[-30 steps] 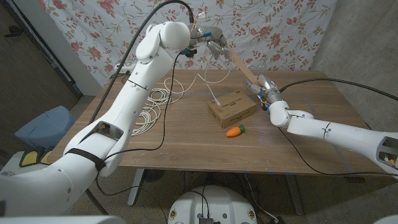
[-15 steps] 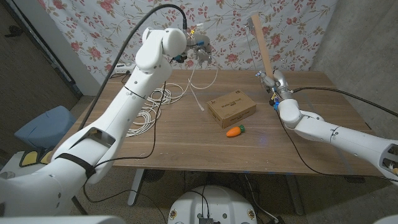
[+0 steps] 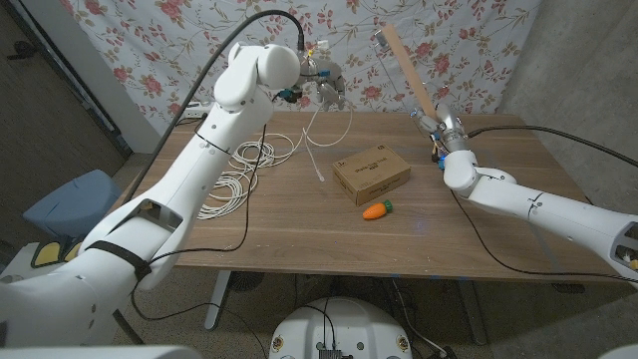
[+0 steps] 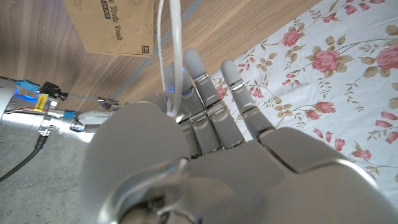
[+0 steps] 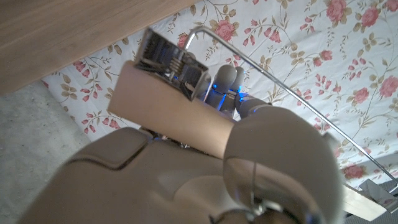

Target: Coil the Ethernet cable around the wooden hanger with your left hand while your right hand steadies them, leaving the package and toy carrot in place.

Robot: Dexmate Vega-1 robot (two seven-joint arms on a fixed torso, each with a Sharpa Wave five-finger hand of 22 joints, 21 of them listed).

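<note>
I'm looking at the Ethernet cable [image 3: 239, 175], thin and white: most of it lies in loose loops on the left part of the wooden table [image 3: 299, 224], and one strand climbs from the tabletop near the package [image 3: 372, 173] up to my left hand [image 3: 324, 80]. The wooden hanger [image 3: 404, 65] is a pale, flat bar, tilted, its upper end high against the floral backdrop [image 3: 449, 40] and its lower end down in my right hand [image 3: 436, 127]. In the right wrist view I see a metal clip [image 5: 171, 62] on the end of the bar and a thin metal rod [image 5: 273, 78] running off beside it.

The package is a closed brown cardboard box sitting mid-table; I can't tell what's inside. The toy carrot [image 3: 376, 209], orange with a green top, lies just beside the box on its near side.

My left hand is raised above the table's far edge. In its wrist view the fingers [image 4: 208, 93] stretch out fairly straight and close together, with the cable pinched against them on the thumb side. My right hand is wrapped tightly around the hanger's bar at the far right of the table.
</note>
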